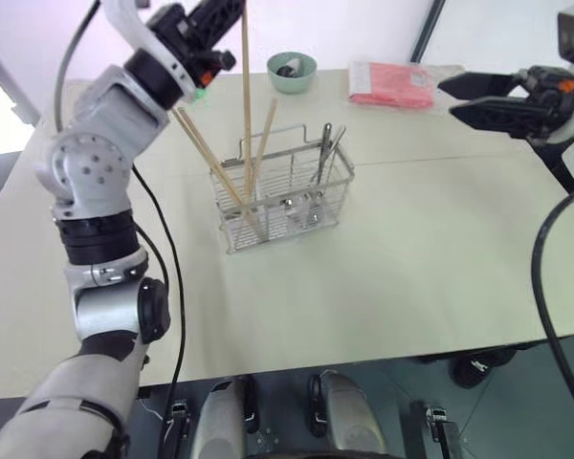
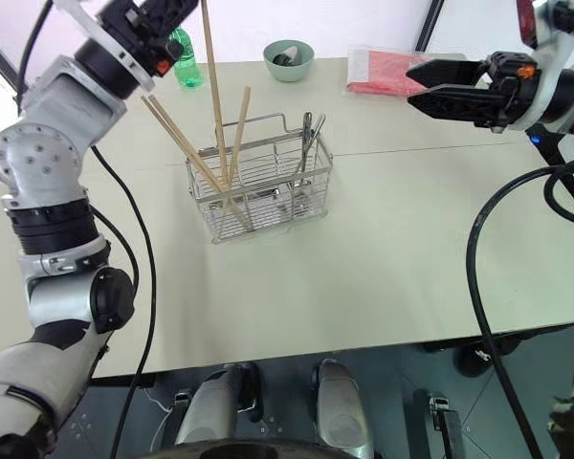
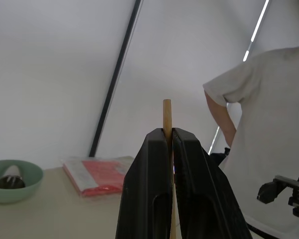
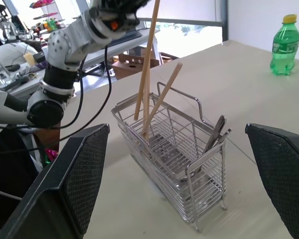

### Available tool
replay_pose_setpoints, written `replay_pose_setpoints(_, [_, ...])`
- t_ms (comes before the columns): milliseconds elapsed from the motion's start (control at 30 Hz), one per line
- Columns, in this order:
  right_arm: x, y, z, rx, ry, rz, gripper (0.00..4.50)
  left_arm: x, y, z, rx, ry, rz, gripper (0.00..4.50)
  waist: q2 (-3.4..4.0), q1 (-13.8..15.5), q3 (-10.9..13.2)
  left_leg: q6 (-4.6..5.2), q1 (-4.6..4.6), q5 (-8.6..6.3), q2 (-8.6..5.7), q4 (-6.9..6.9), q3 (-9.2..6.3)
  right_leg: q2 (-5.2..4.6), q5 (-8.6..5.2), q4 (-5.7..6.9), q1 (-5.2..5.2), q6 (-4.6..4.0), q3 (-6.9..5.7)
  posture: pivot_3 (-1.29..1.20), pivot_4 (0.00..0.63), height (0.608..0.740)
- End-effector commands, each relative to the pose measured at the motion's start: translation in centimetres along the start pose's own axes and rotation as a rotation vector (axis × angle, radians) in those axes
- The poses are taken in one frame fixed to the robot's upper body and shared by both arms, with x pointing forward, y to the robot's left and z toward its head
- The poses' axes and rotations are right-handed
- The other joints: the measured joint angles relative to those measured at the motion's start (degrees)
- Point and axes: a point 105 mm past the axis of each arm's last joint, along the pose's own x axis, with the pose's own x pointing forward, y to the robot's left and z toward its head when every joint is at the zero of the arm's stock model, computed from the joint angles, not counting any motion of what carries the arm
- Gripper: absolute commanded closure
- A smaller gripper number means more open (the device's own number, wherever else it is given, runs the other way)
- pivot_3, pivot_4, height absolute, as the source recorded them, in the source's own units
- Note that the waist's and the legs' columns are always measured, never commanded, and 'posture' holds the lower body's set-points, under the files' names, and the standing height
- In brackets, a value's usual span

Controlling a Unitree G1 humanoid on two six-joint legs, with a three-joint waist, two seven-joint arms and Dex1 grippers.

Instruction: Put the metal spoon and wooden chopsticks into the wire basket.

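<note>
Above the wire basket (image 1: 285, 196), at its 10 o'clock, I have my left gripper (image 3: 171, 144) clamped on 1 upright wooden chopstick (image 1: 247, 105), its tip inside; my right gripper (image 1: 486, 100) waits spread at 2 o'clock; the metal spoon (image 1: 323, 158) already stands inside.

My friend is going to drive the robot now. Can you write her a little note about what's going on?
Left gripper: shut on one wooden chopstick, held nearly upright with its lower end down inside the wire basket.
Right gripper: open, holding nothing, off to the basket's right above the table.
Done: the metal spoon leans in the basket's right end; other chopsticks lean in its left end.
Left: let go of the held chopstick so it rests in the basket, then pull the arm away.
</note>
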Motion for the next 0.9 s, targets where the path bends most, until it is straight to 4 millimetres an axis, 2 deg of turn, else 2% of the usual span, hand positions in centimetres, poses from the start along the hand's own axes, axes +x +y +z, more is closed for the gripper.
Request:
replay_pose_setpoints(33, [-0.1, 0.5, 1.4, -0.025, -0.043, 0.016, 0.00, 0.1, -1.3, 0.7, 0.025, -0.050, -0.036, 3.03, 0.00, 0.02, 0.00, 0.00, 0.00, 0.00, 0.00, 0.01, -0.02, -0.01, 0.00, 0.00, 0.00, 0.00, 0.00, 0.00, 0.150, 0.733])
replay_pose_setpoints(233, [-0.3, 0.5, 1.1, -0.022, -0.048, 0.009, 0.00, -0.1, -1.6, 0.3, -0.023, -0.068, -0.028, 0.02, 0.00, 0.05, 0.00, 0.00, 0.00, 0.00, 0.00, 0.00, -0.04, -0.02, 0.00, 0.00, 0.00, 0.00, 0.01, 0.00, 0.150, 0.733])
replay_pose_setpoints(367, [-0.4, 0.4, 0.7, -0.025, -0.050, 0.006, 0.00, -0.3, -2.2, 0.2, 0.006, -0.062, -0.038, 0.02, 0.00, 0.05, 0.00, 0.00, 0.00, 0.00, 0.00, 0.01, -0.05, -0.02, 0.00, 0.00, 0.00, 0.00, 0.01, 0.00, 0.150, 0.733])
replay_pose_setpoints(533, [-1.0, 0.0, -0.7, -0.047, -0.031, -0.018, 0.00, -1.6, -2.6, 0.7, 0.158, 0.021, -0.111, 0.02, 0.00, -0.03, 0.00, 0.00, 0.00, 0.00, -0.01, 0.01, -0.04, -0.01, 0.00, 0.00, 0.00, 0.00, 0.01, 0.00, 0.150, 0.733])
replay_pose_setpoints(700, [-2.3, -0.4, -5.1, -0.112, 0.065, -0.057, 0.00, -4.7, -1.6, 1.6, 0.295, 0.227, -0.215, 0.02, 0.02, -0.21, 0.00, 0.00, 0.01, 0.00, 0.02, -0.01, 0.04, 0.09, 0.00, 0.00, -0.01, -0.02, 0.00, 0.00, 0.150, 0.733])
replay_pose_setpoints(767, [-2.7, -0.4, -6.3, -0.134, 0.084, -0.064, 0.00, -6.4, -1.3, 1.4, 0.327, 0.311, -0.258, 0.02, 0.04, -0.29, 0.01, 0.00, 0.00, 0.00, 0.02, -0.03, 0.07, 0.05, -0.01, 0.00, -0.06, -0.01, 0.02, 0.00, 0.150, 0.733])
replay_pose_setpoints(867, [-2.9, -0.4, -7.7, -0.150, 0.097, -0.066, 0.00, -10.2, 0.4, 0.8, 0.334, 0.478, -0.242, 0.02, 0.04, -0.78, 0.01, 0.00, 0.01, 0.00, 0.04, -0.04, 0.04, 0.06, -0.01, 0.00, -0.08, -0.01, 0.03, 0.00, 0.150, 0.733])
replay_pose_setpoints(900, [-2.9, -0.4, -7.9, -0.155, 0.098, -0.066, 0.00, -10.9, 0.7, 0.8, 0.335, 0.510, -0.236, 0.02, 0.04, -1.02, 0.01, 0.00, 0.00, 0.00, 0.05, -0.04, 0.03, 0.06, -0.01, 0.01, -0.08, -0.02, 0.03, 0.00, 0.150, 0.733])
